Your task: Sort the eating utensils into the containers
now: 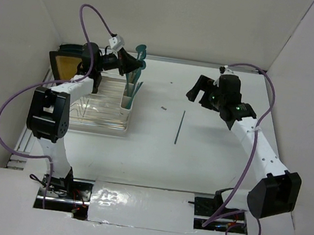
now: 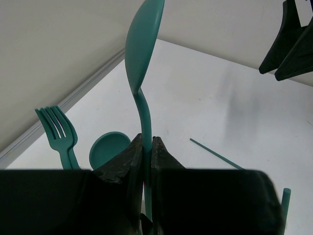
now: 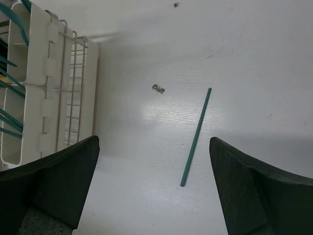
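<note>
My left gripper [image 2: 145, 139] is shut on the handle of a teal spoon [image 2: 144, 44], which stands upright with its bowl on top. In the top view this gripper [image 1: 131, 64] holds the spoon [image 1: 141, 49] just above the far end of the cream containers [image 1: 129, 97]. A fork [image 2: 59, 129] and another spoon bowl [image 2: 109, 149] stick up just below the held spoon. One thin teal utensil [image 1: 180, 127] lies flat on the table. My right gripper [image 3: 154, 142] hangs open over it, and the utensil [image 3: 195, 137] lies well below the wide-apart fingers. The containers [image 3: 29, 88] hold several teal handles.
A clear wire-ribbed dish rack [image 1: 96, 108] stands left of the containers, its wires [image 3: 73, 93] showing in the right wrist view. A yellow-and-black object [image 1: 65, 64] sits behind the rack. A small dark speck [image 3: 157, 88] lies on the white table. White walls close in on three sides.
</note>
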Robot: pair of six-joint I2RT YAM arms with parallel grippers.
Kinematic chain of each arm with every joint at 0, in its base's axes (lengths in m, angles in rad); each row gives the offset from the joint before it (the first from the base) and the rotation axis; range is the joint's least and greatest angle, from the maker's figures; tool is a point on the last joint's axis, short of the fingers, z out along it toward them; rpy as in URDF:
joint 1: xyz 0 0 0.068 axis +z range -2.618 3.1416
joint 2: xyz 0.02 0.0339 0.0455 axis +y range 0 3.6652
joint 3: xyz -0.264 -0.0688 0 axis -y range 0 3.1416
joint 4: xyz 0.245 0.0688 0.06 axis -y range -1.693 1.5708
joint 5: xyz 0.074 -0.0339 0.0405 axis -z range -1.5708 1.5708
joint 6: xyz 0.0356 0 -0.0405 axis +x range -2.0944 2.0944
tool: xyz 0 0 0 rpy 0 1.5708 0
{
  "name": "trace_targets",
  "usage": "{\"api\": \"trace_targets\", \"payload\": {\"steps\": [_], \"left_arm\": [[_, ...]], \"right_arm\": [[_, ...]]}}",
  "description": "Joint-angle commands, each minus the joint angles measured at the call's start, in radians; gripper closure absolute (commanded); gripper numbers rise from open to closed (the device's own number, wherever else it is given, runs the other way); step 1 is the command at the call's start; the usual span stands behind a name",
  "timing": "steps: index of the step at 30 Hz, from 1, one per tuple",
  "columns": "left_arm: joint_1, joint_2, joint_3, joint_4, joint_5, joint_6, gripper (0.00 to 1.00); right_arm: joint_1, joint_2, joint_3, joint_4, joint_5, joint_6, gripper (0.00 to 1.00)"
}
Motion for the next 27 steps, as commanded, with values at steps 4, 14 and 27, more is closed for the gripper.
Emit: {"api": "trace_targets", "payload": {"steps": [4,14,27], "left_arm": [[0.004,-0.005,-0.017,0.099,0.038,0.029,0.93],[0.014,-0.018,-0.035,0.115,0.048,0.011,0.66],[0.046,-0.099,0.029,0.091,0.023,-0.050,0.42]], "right_arm": [[-0.001,0.006,-0.004,0.050,0.002,-0.009,0.00],[0.002,0.001,-0.013,0.050,-0.007,-0.004,0.00],[0.039,0.084,-0.022,0.021,0.007,-0.001,0.00]]}}
